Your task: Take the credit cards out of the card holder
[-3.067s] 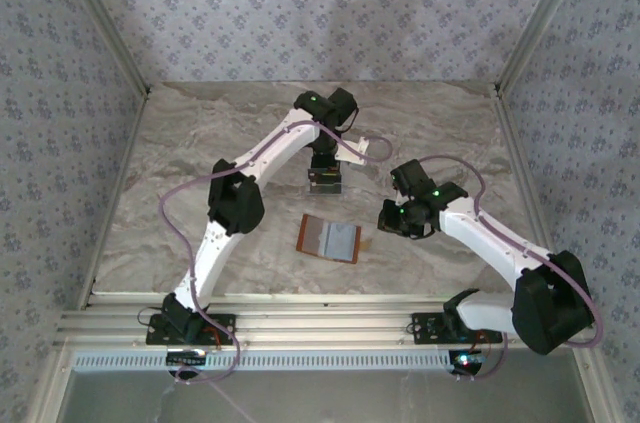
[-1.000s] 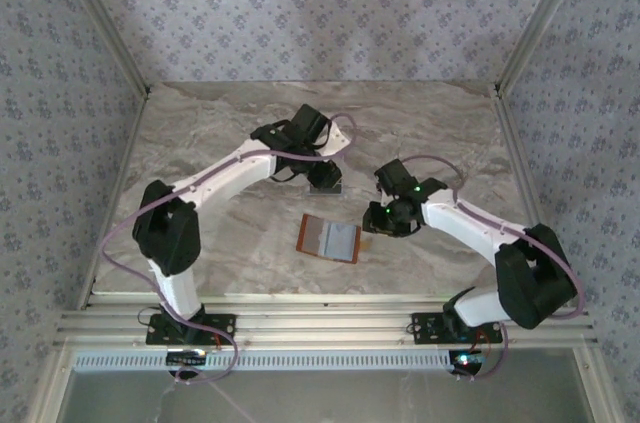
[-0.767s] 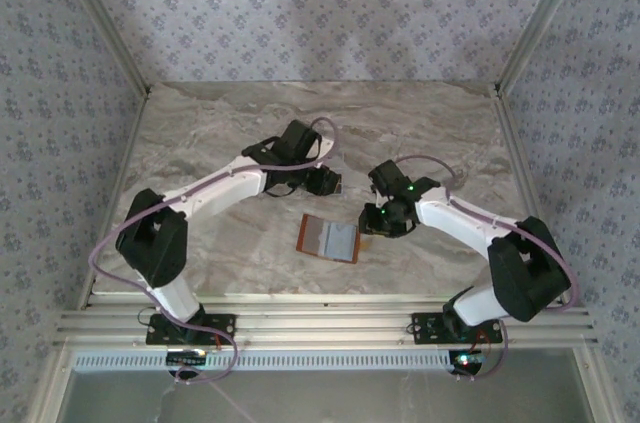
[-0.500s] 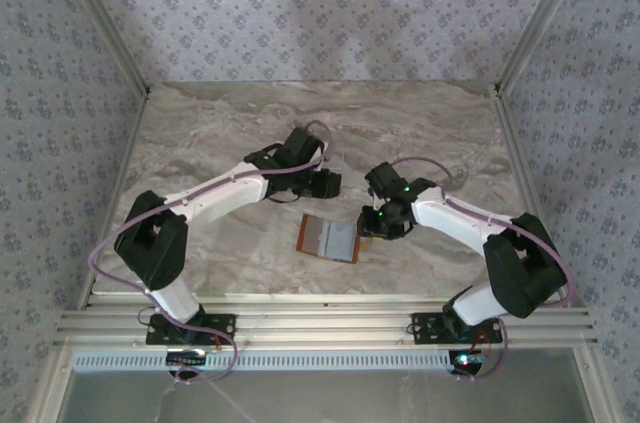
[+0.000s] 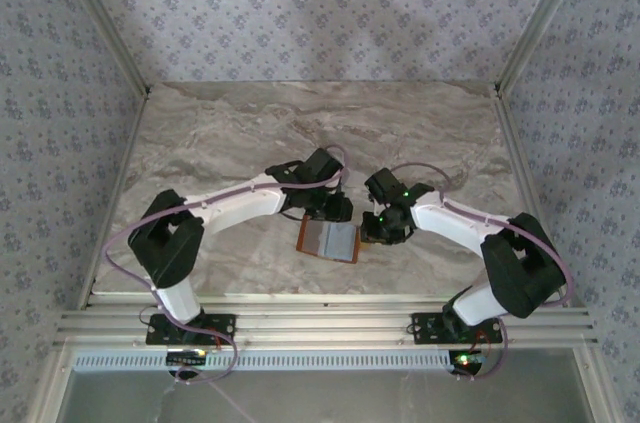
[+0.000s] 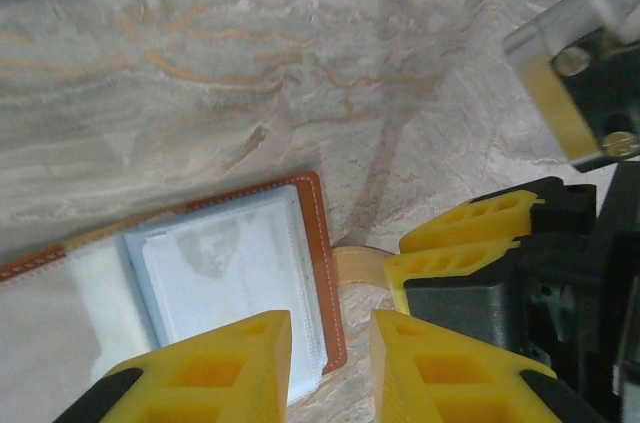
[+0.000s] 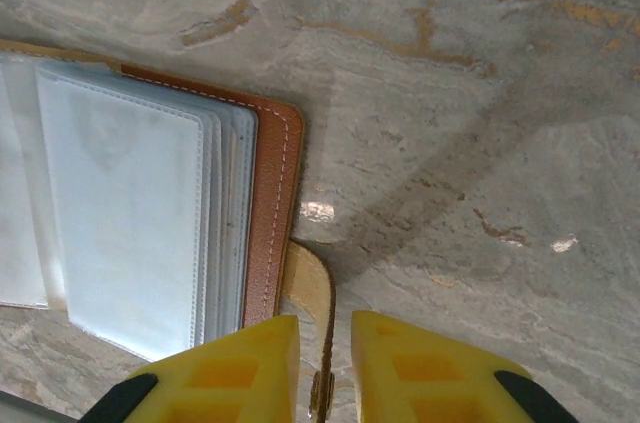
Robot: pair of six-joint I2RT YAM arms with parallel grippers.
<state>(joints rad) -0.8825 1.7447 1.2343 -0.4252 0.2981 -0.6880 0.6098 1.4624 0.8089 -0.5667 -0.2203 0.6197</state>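
Near the front edge of the surface (image 5: 200,143) lies the open card holder (image 5: 329,239), left end effector (image 6: 328,328) slightly spread over it, right end effector (image 7: 325,328) astride its tab (image 7: 310,283), grip unclear; best anchor the tab before drawing credit cards (image 7: 120,193).

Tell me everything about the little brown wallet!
The card holder lies open and flat on the marble table: orange-brown leather, pale stitching along its rim, cloudy bluish plastic sleeves inside. A tan tab sticks out from its side, between the right gripper's yellow fingers; whether they pinch it is unclear.

marble table (image 5: 200,133) (floral walls (image 5: 320,3))
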